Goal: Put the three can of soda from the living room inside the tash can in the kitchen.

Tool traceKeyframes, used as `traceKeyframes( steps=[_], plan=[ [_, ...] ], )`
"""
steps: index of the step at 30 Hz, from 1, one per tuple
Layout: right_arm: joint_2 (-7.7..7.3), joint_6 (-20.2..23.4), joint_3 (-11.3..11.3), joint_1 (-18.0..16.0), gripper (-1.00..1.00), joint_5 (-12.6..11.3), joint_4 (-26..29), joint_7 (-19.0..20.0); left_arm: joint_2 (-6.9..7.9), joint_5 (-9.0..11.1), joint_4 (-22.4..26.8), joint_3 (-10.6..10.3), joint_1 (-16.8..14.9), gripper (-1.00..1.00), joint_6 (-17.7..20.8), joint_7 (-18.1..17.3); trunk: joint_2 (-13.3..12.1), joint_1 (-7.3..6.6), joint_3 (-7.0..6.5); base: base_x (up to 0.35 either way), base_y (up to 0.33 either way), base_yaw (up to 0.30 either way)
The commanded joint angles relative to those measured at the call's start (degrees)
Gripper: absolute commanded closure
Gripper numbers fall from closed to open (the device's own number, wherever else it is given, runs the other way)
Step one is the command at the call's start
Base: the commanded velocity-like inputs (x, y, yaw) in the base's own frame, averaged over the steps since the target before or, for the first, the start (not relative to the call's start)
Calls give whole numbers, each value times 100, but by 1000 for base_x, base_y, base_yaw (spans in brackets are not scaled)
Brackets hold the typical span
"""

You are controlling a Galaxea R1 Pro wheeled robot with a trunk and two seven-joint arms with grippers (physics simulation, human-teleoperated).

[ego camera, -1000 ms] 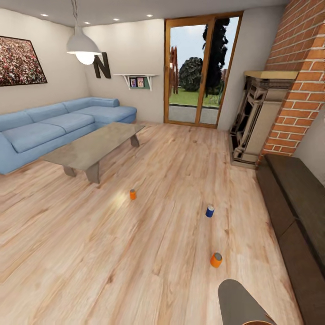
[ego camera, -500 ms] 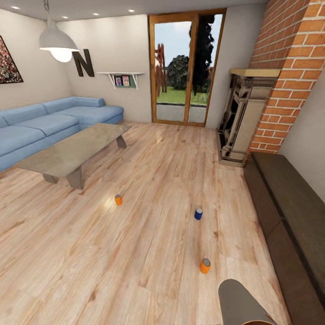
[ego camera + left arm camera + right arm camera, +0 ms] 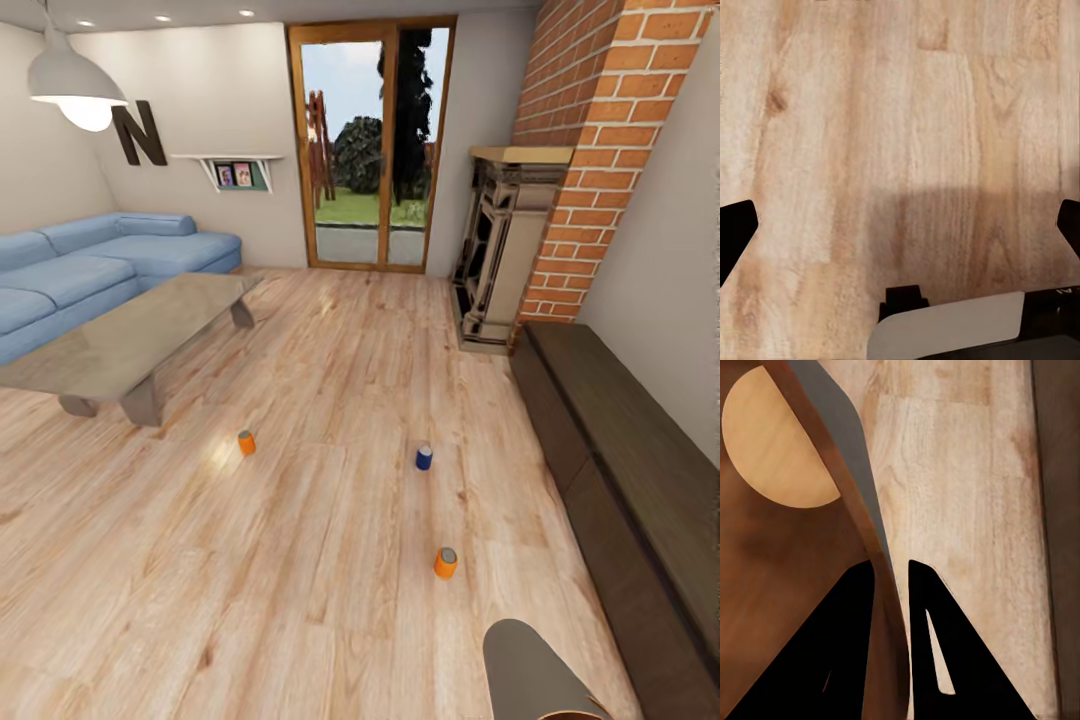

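- Our view has swung right; the cans sit further left than before.
- Our right gripper [image 3: 891, 607] clenches the bin [image 3: 787, 585] wall.
- Our left gripper [image 3: 900, 225] is spread wide.
- Orange cans [image 3: 445, 563] [image 3: 246, 442] stand at 12 and 11 o'clock on the floor [image 3: 330, 540]; a blue can [image 3: 424, 457] stands between.

The right gripper [image 3: 891, 637] has two matte black fingers [image 3: 937, 652], broad at the base and narrowing to blunt tips; each triangular blade has a slim slot cut through it. The left gripper [image 3: 900, 225] shows black fingertips [image 3: 735, 232], a small black block and a pale grey-white housing panel above a dark body.
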State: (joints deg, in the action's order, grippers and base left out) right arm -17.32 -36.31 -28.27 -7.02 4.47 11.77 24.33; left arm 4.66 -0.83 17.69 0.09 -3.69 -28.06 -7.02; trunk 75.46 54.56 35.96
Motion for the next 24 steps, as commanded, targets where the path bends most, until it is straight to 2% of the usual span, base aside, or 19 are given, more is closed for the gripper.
traceKeyframes(
  steps=[1,12,24],
  plan=[
    [0,-5,-38,-2,100,-25,10,28,0,-2,-1,-3,0,-100,1,0,0,0,4,55,310,-217],
    [0,-8,-38,-2,100,-25,10,28,0,-12,-3,-17,0,-100,2,-1,0,0,40,105,314,-222],
    [0,-2,-36,-2,100,-25,10,28,0,-5,-3,-7,0,-100,-2,-1,0,0,62,206,280,-231]
  ],
)
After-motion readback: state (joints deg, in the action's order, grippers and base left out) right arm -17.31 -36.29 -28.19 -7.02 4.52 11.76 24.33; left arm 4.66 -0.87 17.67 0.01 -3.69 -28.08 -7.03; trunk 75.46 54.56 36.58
